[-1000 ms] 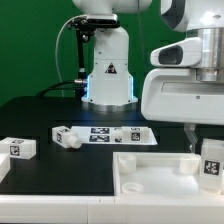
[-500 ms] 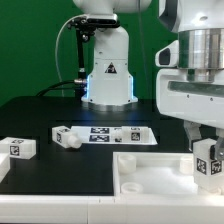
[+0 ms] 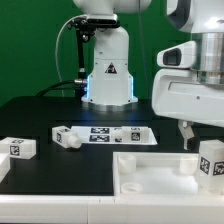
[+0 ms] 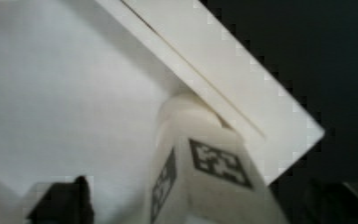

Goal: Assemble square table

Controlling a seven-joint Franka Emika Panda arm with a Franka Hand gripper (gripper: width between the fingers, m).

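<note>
The square table's white tabletop (image 3: 150,176) lies at the front, a tray with a raised rim. One white leg (image 3: 211,161) with a black-and-white tag stands upright in its corner at the exterior view's right. My gripper (image 3: 203,137) hangs just above that leg, open. In the wrist view the leg (image 4: 208,165) rises from the tabletop (image 4: 60,100) beside the rim, between my two dark fingers (image 4: 60,203); my gripper (image 4: 197,207) does not clamp it. Two more legs (image 3: 18,148) (image 3: 67,137) lie loose on the black table at the left.
The marker board (image 3: 112,133) lies flat behind the tabletop, in the middle of the table. The robot's white base (image 3: 107,72) stands at the back. The table's front left edge runs close to the outer loose leg.
My jaws have opened and let go of the leg, which stays upright in the tabletop's corner. The hand has barely shifted.
</note>
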